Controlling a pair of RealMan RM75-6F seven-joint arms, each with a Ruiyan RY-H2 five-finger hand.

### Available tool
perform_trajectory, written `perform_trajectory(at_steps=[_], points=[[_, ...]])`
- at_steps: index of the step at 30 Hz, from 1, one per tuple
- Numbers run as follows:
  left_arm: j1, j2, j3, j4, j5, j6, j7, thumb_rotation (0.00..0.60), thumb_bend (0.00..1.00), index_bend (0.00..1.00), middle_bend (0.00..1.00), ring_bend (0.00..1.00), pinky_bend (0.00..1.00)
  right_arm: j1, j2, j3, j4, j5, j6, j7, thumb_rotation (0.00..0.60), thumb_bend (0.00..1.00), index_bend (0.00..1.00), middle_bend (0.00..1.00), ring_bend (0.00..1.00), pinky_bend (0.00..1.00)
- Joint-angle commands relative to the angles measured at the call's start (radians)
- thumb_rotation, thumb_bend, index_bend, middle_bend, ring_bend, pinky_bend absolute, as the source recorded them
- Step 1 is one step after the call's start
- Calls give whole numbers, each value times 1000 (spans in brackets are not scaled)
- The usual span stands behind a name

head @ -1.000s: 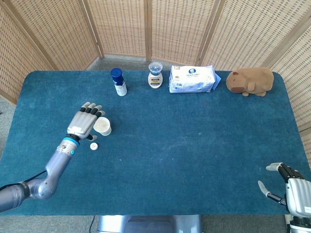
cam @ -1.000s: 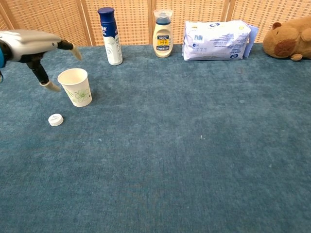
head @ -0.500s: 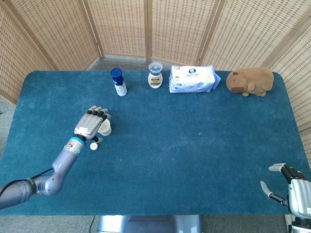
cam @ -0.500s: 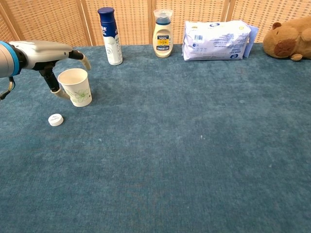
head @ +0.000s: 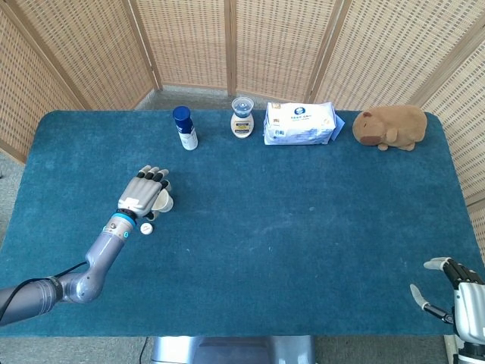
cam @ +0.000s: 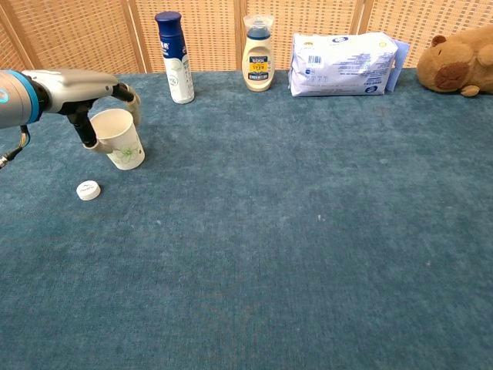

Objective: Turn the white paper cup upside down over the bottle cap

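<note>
Two hands appear, but only the left hand (cam: 81, 96) is at work: it reaches over the white paper cup (cam: 118, 139), with a thumb on the cup's near-left wall and fingers (head: 154, 179) draped over the rim on the far side. Whether the grip has fully closed cannot be told; the cup leans slightly, its mouth tipped toward the hand, and its base appears to rest on the bench (cam: 308, 247).

The cup's long axis runs near vertical, mouth up and narrow base down, so a full half-turn is needed. The bottle cap (cam: 88, 190) lies flat on the bench just in front of the cup and a little to its left, apart from it.

To do this step well, the hand should probably firm its hold on the upper wall without crushing the thin paper, lift the base free of the cloth, then roll the wrist so the mouth faces down. A judged risk is the cup slipping or buckling during the turn, or its rim knocking the cap aside on descent; lowering straight down, centred over the cap, should avoid this.

The right hand (head: 455, 292), well apart from the cup at the near edge of the bench, holds nothing, fingers spread.
</note>
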Motion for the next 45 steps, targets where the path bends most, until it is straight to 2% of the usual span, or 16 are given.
perform_trajectory(at_steps=[1,7,24,32,36,45], points=[[-1,-3,4,5,1,4,-6,551,272,355,104,0,69,0,1,0,-2,-1,0,-2,419,319,396,370,388,388],[-1,-4,11,14,8,11,-21,566,281,406,104,0,68,0,0,0,-7,-4,-3,-9,417,319,395,370,389,388],[5,44,20,-29,27,36,-49,563,281,410,104,0,68,6,-6,5,-4,-6,-13,-9,419,318,396,370,388,388],[-7,81,44,-56,49,68,18,564,282,409,104,0,68,12,-10,8,-4,-11,-18,-7,421,318,395,370,389,388],[-15,98,74,-72,81,92,82,557,282,410,104,0,68,12,-13,7,2,-10,-21,-2,416,318,396,370,389,388],[-23,111,114,-100,104,124,182,580,283,409,101,0,68,10,-18,5,13,-14,-16,11,421,318,396,370,389,389]])
